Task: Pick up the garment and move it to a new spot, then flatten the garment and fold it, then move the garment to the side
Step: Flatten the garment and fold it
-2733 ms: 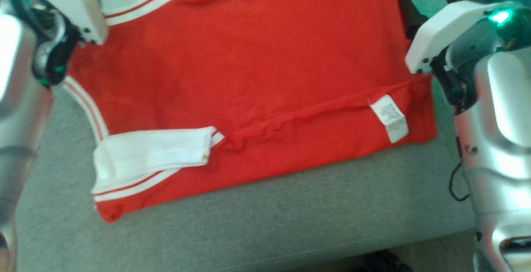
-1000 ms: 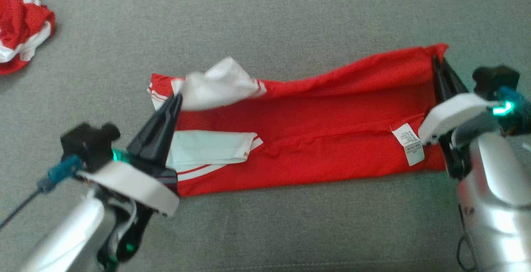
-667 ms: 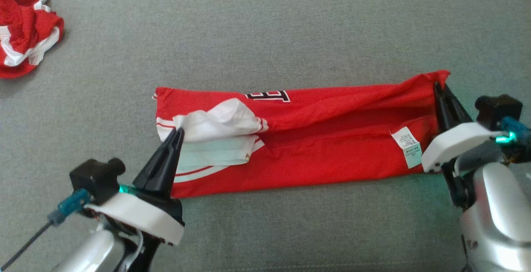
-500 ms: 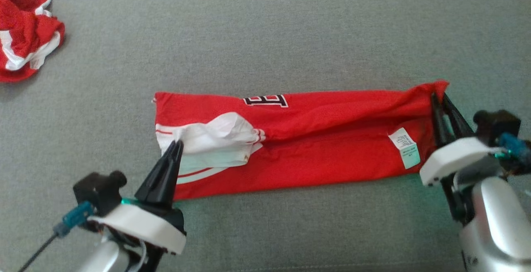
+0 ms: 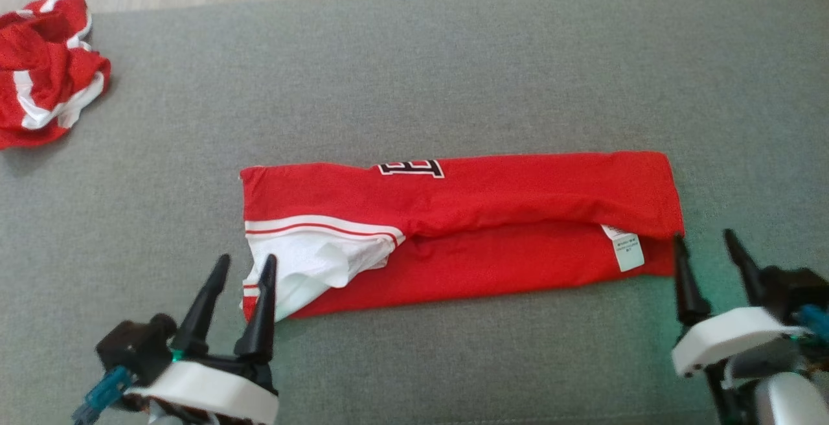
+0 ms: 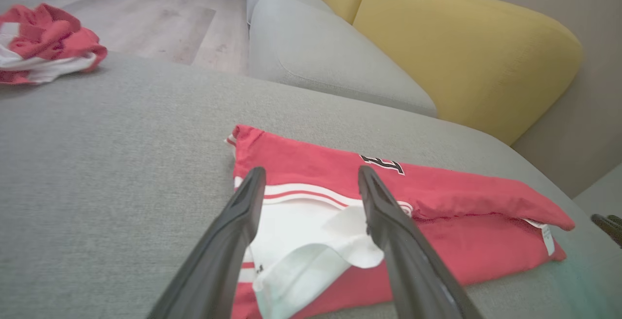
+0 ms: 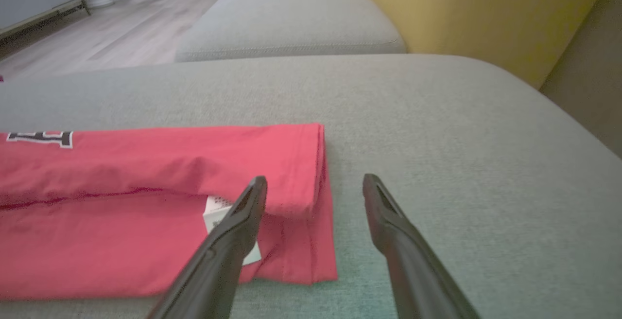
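Observation:
The garment [image 5: 492, 211], a red jersey with white trim and a black-and-white letter, lies folded into a long strip on the grey cushion [image 5: 414, 75]. Its white sleeve end [image 6: 311, 241] points at my left side; a white label [image 5: 623, 249] peeks out near the right end. My left gripper [image 5: 245, 262] stands open just short of the garment's left end, holding nothing. In the left wrist view the left gripper [image 6: 311, 178] frames the white trim. My right gripper [image 5: 703, 240] is open beside the right end [image 7: 311, 173], empty.
A second crumpled red-and-white garment [image 5: 45, 68] lies at the cushion's far left corner. Beyond the cushion are wooden floor [image 6: 146, 12], another grey seat [image 7: 291, 17] and a yellow backrest [image 6: 461, 42]. Bare grey fabric surrounds the folded strip.
Both grippers opened and let go of the garment's edge, then drew back toward me. The top layer dropped flat over the lower one. The camera also shifted.

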Available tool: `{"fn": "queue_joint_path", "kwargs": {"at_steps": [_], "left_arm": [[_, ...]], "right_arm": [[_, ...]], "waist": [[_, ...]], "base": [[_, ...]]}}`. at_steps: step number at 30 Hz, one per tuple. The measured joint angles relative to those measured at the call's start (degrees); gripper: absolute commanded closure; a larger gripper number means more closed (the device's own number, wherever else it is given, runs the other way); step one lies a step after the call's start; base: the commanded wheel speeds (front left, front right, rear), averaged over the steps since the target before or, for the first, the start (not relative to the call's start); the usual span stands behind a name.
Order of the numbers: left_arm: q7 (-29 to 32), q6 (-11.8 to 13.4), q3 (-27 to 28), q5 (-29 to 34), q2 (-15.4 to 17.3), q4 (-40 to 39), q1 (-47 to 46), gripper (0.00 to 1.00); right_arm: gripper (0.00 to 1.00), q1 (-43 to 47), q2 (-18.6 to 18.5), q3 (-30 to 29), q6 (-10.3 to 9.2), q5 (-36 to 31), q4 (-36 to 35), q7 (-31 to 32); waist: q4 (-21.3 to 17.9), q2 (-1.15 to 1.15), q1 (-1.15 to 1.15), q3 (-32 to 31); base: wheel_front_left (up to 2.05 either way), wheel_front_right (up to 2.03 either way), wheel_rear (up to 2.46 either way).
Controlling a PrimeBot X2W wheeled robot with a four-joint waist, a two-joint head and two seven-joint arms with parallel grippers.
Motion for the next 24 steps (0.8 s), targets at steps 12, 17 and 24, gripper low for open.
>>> {"fn": "queue_joint_path", "kwargs": {"at_steps": [12, 17, 24], "left_arm": [[-2.83, 3.55, 2.94, 3.76, -0.27, -0.31, 0.6, 0.0], [-3.34, 4.78, 4.03, 4.34, -1.43, 0.52, 0.6, 0.0], [-3.55, 5.68, 6.05, 4.86, -1.98, 0.56, 1.38, 0.0]], "right_arm": [[0.0, -0.92, 1.92, -5.06, 0.0, -0.92, -7.12, 9.04], [0.0, -7.09, 1.92, -6.0, 0.0, -1.69, -0.33, 11.74], [0.0, -8.59, 1.93, -11.36, 0.0, -5.61, 11.85, 12.02]], "waist": [[2.2, 0.0, 0.0, -2.25], [4.65, 0.0, 0.0, -2.28], [8.09, 0.0, 0.0, -1.87]], "base": [[0.0, 0.0, 0.0], [0.0, 0.0, 0.0], [0.0, 0.0, 0.0]]}}
